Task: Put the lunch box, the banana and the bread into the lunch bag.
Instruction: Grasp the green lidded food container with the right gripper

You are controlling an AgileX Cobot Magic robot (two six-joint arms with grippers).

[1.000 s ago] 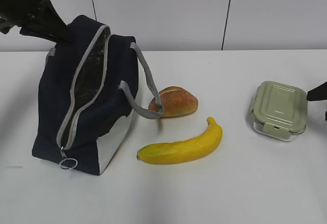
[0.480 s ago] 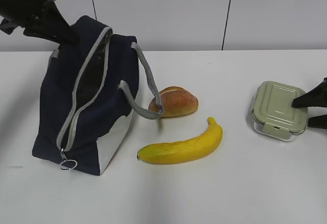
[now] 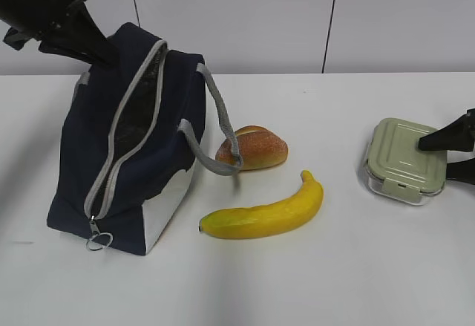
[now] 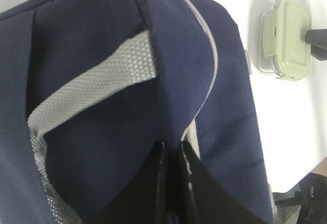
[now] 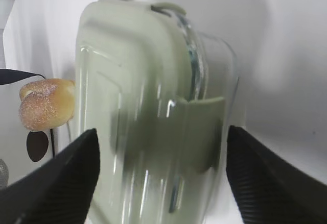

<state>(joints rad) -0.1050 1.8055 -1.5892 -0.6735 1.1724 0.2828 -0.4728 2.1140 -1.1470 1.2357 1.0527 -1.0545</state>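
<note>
Around lunch box (image 5: 153,122), wide-spread right fingers (image 5: 56,183)

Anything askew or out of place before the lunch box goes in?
Only the lunch bag: it leans, its top held by the left end effector. Bread, banana and lunch box lie intact on the table.

At frame left the navy lunch bag (image 3: 130,155) stands unzipped, showing its foil lining. The glossy bread (image 3: 252,148) lies at centre, with the yellow banana (image 3: 263,213) just below it. The green-lidded lunch box (image 3: 404,160) sits at right.
</note>
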